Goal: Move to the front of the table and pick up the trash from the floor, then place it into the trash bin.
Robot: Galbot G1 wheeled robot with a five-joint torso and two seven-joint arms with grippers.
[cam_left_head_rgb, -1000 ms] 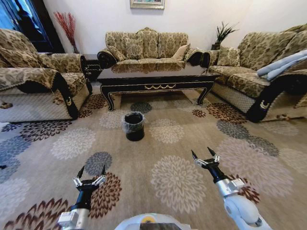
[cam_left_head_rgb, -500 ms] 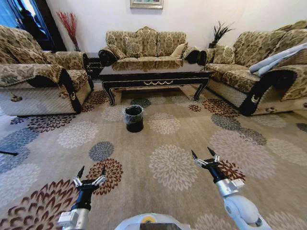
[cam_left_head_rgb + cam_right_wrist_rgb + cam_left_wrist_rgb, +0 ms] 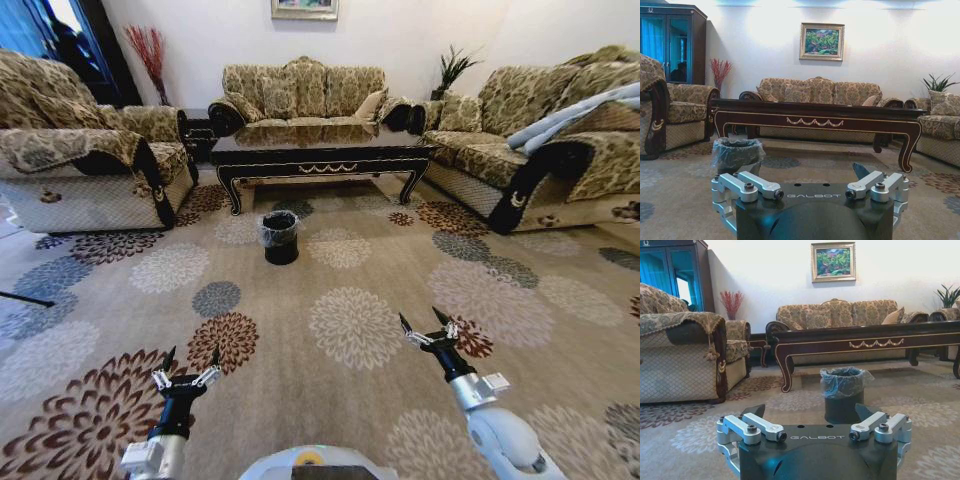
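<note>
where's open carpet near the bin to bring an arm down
Open carpet lies on the near side of the trash bin, running back to the left end effector and right end effector, both open and held well above the carpet. It is also bare right of the bin. It gets tight behind the bin at the table legs, and left toward the armchair.

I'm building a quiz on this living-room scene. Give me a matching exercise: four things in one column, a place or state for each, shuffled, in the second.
Things:
1. trash bin
2. table
3. left claw
4. right claw

Places or states:
A. open, well above the carpet on the robot's right
B. on the floor, just in front of the table
C. open, well above the carpet on the robot's left
D. in front of the middle sofa

Pairs: 1-B, 2-D, 3-C, 4-A
</note>
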